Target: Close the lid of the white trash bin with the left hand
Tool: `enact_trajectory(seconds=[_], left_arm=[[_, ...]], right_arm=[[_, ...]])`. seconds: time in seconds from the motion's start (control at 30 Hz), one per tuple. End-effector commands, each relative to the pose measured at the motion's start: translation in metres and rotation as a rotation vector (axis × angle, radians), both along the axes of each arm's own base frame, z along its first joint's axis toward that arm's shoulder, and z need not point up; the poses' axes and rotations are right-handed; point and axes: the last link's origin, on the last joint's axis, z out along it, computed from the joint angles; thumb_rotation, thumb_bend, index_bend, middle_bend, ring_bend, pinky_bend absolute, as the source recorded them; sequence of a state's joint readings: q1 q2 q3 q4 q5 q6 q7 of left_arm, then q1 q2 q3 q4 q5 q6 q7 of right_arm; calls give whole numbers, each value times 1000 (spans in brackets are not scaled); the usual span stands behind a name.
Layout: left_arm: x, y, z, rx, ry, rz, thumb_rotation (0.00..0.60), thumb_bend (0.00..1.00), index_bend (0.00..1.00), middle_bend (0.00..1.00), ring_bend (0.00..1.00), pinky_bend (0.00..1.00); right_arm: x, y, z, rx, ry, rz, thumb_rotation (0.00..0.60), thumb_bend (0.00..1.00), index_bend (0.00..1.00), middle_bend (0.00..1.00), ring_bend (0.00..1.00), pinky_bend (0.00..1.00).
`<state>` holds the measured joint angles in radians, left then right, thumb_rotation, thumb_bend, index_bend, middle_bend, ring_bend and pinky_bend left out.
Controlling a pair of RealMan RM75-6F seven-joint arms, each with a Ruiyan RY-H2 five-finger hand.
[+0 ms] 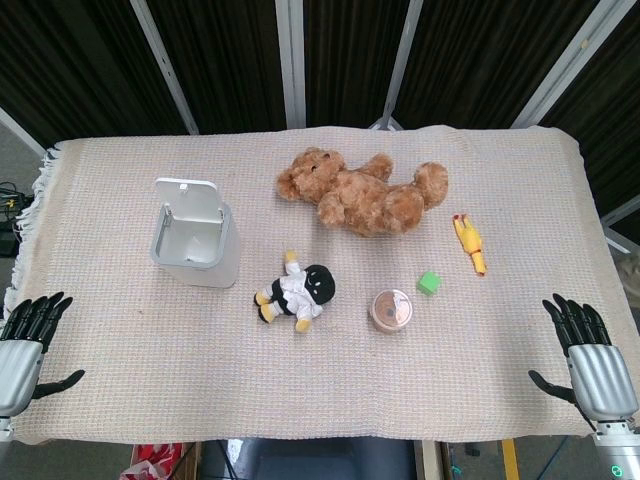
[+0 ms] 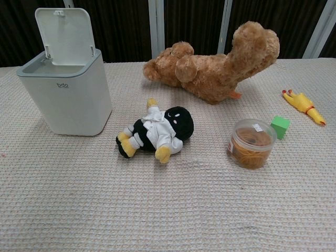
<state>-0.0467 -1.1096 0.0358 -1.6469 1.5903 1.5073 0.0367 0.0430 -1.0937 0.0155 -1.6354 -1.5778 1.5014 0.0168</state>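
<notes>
The white trash bin [image 1: 200, 250] [image 2: 71, 97] stands on the left part of the table. Its lid [image 1: 187, 200] [image 2: 65, 34] is raised upright at the back, leaving the top open. My left hand [image 1: 25, 345] hovers over the table's near left corner, fingers spread and empty, well away from the bin. Over the near right corner hovers my right hand [image 1: 590, 360], likewise spread and holding nothing. Neither hand shows in the chest view.
A brown teddy bear [image 1: 365, 192] [image 2: 215, 68] lies at the back centre. A small black-and-white doll [image 1: 297, 292] [image 2: 157, 131] lies right of the bin. A clear tub [image 1: 391, 310] [image 2: 251, 143], a green cube [image 1: 429, 283] [image 2: 280, 126] and a yellow rubber chicken [image 1: 469, 243] [image 2: 303, 105] sit further right.
</notes>
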Motion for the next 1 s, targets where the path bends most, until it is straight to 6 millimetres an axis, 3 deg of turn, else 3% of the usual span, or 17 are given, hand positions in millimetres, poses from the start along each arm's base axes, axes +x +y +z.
enact_trajectory(seconds=[0.03,0.63,0.7,0.73,0.8,0.87,1.0], left_arm=[[0,0,0,-1,0,0,600,36,0,0,0,0],[3,6,9,18,-8,9,600,46,0,0,0,3],[7,13,17,45,-8,2,600,71,0,5,3,77],[9,16,20,57,-6,-1,600,108,0,64,55,195],[15,27,30,95,-5,-12,600,211,0,343,315,504],[23,40,38,128,-17,-28,600,279,0,562,526,672],[39,66,47,125,-41,-28,600,333,0,769,715,844]], right_arm=[[0,0,0,0,-1,-1,600,192,0,0,0,0],[0,0,0,0,-11,-8,600,192,0,0,0,0],[0,0,0,1,-14,-8,600,192,0,0,0,0],[0,0,0,1,-16,-8,600,192,0,0,0,0],[0,0,0,3,-19,-10,600,192,0,0,0,0],[0,-1,-1,6,-23,-12,600,191,0,0,0,0],[1,-1,-1,7,-30,-13,600,192,0,0,0,0]])
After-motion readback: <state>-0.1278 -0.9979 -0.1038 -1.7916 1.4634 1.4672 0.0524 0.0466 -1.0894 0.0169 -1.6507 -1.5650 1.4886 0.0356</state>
